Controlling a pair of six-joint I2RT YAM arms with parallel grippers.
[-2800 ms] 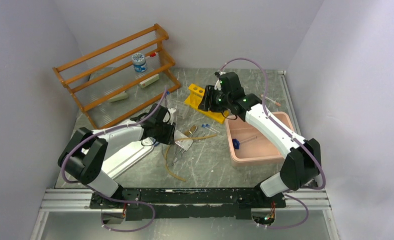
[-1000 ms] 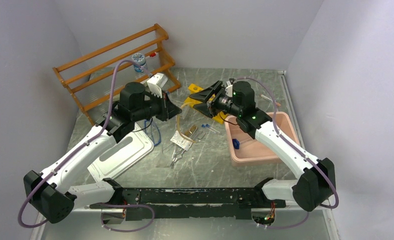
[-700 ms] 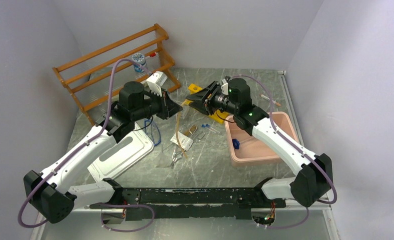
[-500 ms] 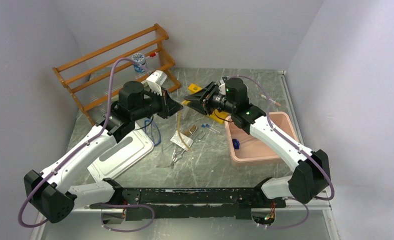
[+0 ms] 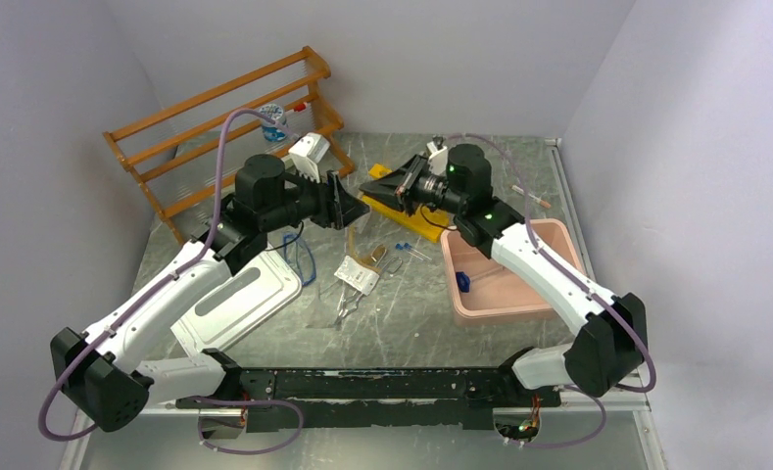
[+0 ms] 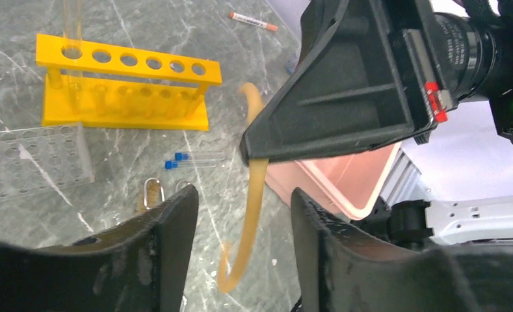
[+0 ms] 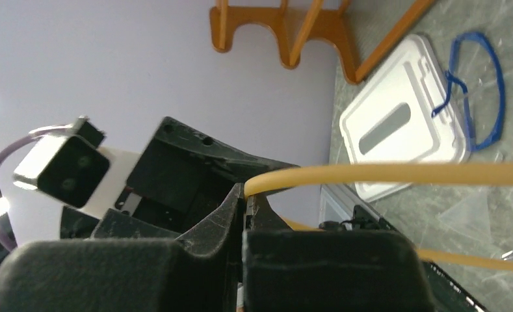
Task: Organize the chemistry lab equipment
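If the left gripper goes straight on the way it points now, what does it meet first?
Most likely the tan rubber hose, hanging from the shut right gripper straight ahead of the open left gripper. How near it is, I cannot tell.

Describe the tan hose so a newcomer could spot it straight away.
Find the yellow test-tube rack towards the table's back. Near it the right claw pinches the tan rubber hose in mid-air. It alone is a long, bendy, tan tube.
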